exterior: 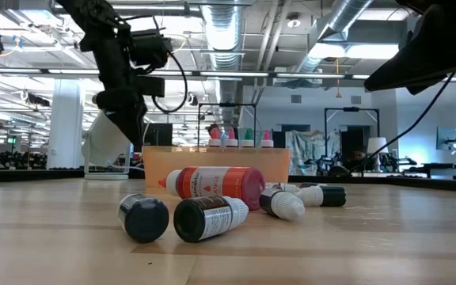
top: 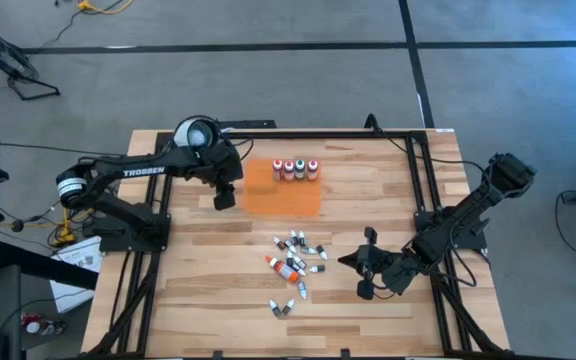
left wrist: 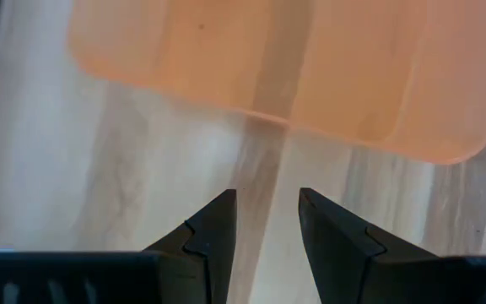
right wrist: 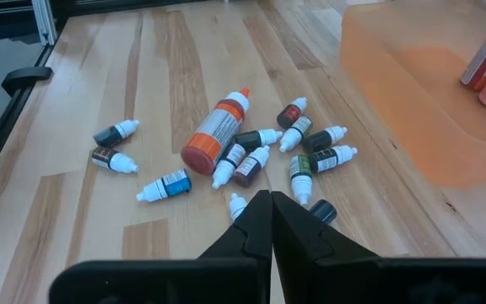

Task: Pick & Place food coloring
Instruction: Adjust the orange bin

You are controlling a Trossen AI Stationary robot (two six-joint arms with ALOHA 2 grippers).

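Two grippers over the table, neither holding anything. Right gripper [right wrist: 270,203] pinched fully together, low over the wood, pointing at the loose food coloring. Nearest its tips: two small vials, one white-capped [right wrist: 237,203], one showing only its dark body [right wrist: 321,211]. Just beyond: a cluster of small vials [right wrist: 310,152] lying on their sides, touching or nearly so. Beside the cluster, a larger orange bottle [right wrist: 216,132] with white cap, also lying down. Off to one side of that, three more vials [right wrist: 116,145], a little apart from the rest. Farther on from the right gripper: flat orange tray [top: 282,188], with four upright bottles [top: 296,168] in a row along its far edge. Left gripper [left wrist: 267,221] hovering just off the tray's near left corner, fingers [left wrist: 218,232] parted with bare wood showing between them, tray rim directly ahead of the tips.
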